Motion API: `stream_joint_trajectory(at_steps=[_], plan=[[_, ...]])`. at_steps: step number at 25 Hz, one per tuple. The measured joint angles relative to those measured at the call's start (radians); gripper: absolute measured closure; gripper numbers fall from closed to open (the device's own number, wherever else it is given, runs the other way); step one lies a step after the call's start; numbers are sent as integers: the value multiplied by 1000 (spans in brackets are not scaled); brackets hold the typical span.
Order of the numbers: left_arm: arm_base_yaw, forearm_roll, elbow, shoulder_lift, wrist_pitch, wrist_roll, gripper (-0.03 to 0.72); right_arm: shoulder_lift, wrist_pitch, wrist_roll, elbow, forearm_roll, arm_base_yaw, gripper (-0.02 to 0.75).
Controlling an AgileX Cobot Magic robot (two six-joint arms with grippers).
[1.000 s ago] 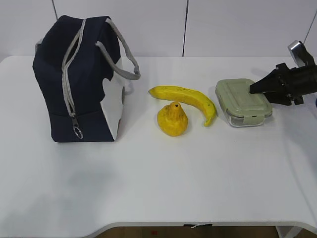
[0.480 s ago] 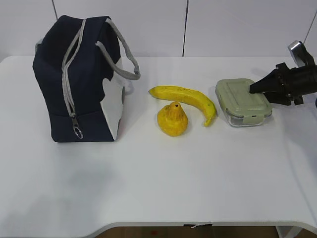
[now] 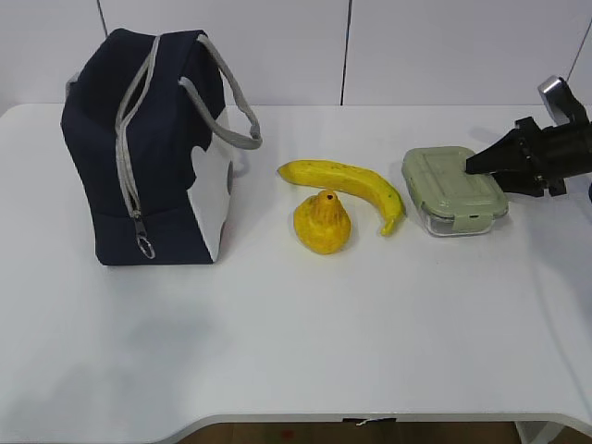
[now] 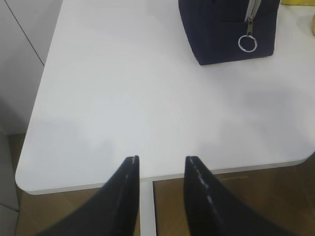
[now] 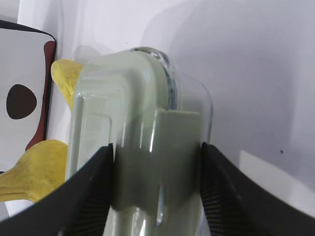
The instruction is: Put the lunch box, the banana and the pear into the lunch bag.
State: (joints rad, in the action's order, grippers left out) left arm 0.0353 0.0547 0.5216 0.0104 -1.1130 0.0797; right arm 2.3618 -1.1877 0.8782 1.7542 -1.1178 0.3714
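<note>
R gripper w/ black fingers straddles the far-right end of the clear rectangular lunch box w/ sage-green clip lid, pads against its sides. Curved yellow banana lies just left of it, lumpy yellow pear in front, boxy navy fabric lunch bag far left, unzipped. L gripper fingers apart, holding nothing, over white table edge.

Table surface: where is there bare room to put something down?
The white table is bare along its whole front, and in the strip between the navy-blue fabric lunch bag and the lumpy yellow pear. It is crowded where pear, curved yellow banana and green-lidded clear lunch box cluster.
</note>
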Motion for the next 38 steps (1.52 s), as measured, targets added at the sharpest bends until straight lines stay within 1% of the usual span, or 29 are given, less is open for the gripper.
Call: stream_joint_trajectory(at_steps=[14,17,19,23,27,32,35,38], plan=[[0,0,0,0,0,0,438,-14,14,-74,0,2,0,321],[0,0,0,0,2,0,404,-35,15,-87,2,4,0,321],[0,0,6,0,17,0,367,-47,15,-98,9,4,0,321],[0,12,35,37,121,-2,317,-72,15,-124,25,4,0,321],[0,76,48,197,247,-15,307,-93,15,-146,31,4,0,323],[0,219,97,475,444,-18,305,-110,13,-161,31,4,0,324],[0,272,185,658,490,-20,305,-115,13,-171,31,11,0,324],[0,292,299,832,500,-20,305,-115,13,-177,31,20,0,324]])
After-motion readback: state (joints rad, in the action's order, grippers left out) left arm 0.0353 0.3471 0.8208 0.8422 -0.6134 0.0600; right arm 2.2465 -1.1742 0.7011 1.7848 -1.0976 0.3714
